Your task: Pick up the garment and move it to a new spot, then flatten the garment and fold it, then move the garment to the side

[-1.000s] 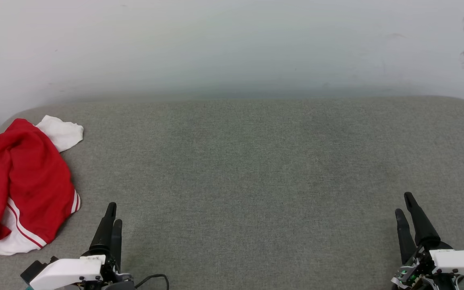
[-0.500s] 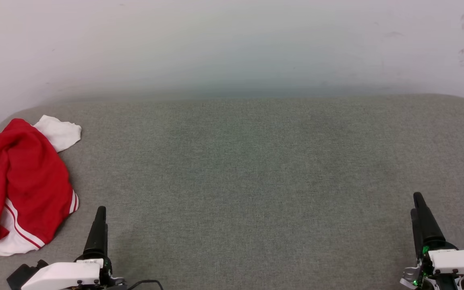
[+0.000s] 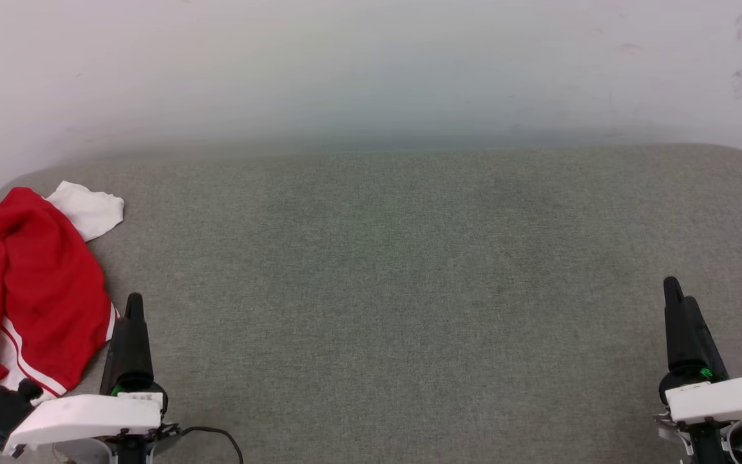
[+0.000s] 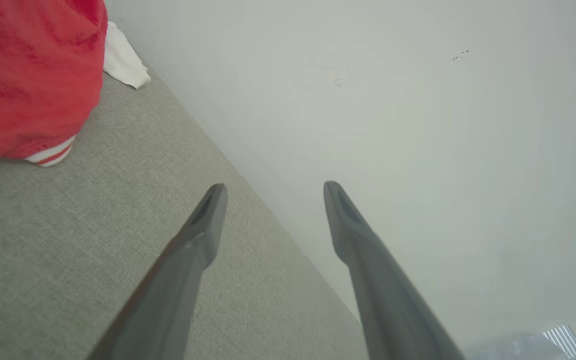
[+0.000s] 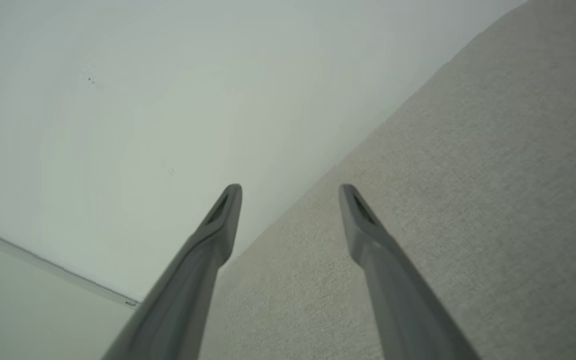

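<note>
Grey padded surface (image 3: 409,290) butts against a pale wall (image 3: 371,64). Its middle is bare, which is probably where the flatten-and-fold goes.

The garment (image 3: 29,283) sits at the far left corner in a crumpled heap, partly cut by the frame edge. It hasn't been picked yet, so this is step one. Its long axis runs roughly near-to-far: the striped trim and a white panel (image 3: 20,361) are at the near end, and a white sleeve (image 3: 87,206) pokes out at the far end toward the wall. No print is showing, and the bunching hides the collar, so I can't tell which face is up.

Left gripper (image 4: 272,190) has its jaws apart and nothing between them. It's rising in the air just beside the garment's near right edge, so it's the obvious arm for the pick. Right gripper (image 5: 290,190) is also spread and empty, well apart at the right side, likely waiting to help with the spreading.
</note>
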Controlling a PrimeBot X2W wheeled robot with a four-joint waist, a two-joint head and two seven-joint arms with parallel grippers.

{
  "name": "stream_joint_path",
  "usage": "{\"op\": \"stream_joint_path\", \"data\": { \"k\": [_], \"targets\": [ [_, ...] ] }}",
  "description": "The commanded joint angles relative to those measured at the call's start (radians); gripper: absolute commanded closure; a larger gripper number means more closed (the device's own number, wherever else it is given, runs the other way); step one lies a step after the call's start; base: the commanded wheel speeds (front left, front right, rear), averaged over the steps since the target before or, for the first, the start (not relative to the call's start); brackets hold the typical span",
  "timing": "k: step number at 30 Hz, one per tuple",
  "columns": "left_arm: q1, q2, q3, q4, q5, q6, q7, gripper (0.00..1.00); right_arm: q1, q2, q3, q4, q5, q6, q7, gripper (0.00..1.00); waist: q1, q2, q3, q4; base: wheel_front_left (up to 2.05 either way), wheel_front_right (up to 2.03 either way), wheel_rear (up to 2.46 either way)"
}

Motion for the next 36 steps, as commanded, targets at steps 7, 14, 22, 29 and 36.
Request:
{"op": "stream_joint_path", "data": {
  "k": [7, 14, 22, 29, 36],
  "targets": [
    [0.001, 0.003, -0.066, -0.12, 0.2, 0.045, -0.03, 0.0, -0.01, -0.001, 0.014, -0.079, -0.227, 0.0, -0.03, 0.0, 0.0, 0.0, 0.006, -0.002, 0.0, 0.0, 0.0],
    [0.011, 0.004, -0.137, -0.159, 0.36, 0.081, -0.051, 0.0, -0.005, -0.001, 0.028, -0.12, -0.37, 0.0, -0.052, 0.0, 0.0, 0.0, 0.011, -0.004, 0.0, 0.0, 0.0],
    [0.021, 0.023, -0.219, -0.174, 0.527, 0.124, -0.074, 0.0, 0.009, 0.0, 0.056, -0.145, -0.512, 0.0, -0.075, 0.0, 0.0, 0.0, 0.011, -0.005, 0.0, 0.0, 0.0],
    [0.03, 0.059, -0.286, -0.193, 0.614, 0.202, -0.093, 0.0, 0.017, 0.0, 0.072, -0.147, -0.626, 0.0, -0.095, 0.0, 0.0, 0.0, 0.01, -0.006, 0.0, 0.0, 0.0],
    [0.022, 0.114, -0.389, -0.19, 0.707, 0.274, -0.111, 0.0, 0.024, 0.0, 0.079, -0.14, -0.725, 0.0, -0.113, 0.0, 0.0, 0.0, 0.014, -0.01, 0.0, 0.0, 0.0]
  ]
}}
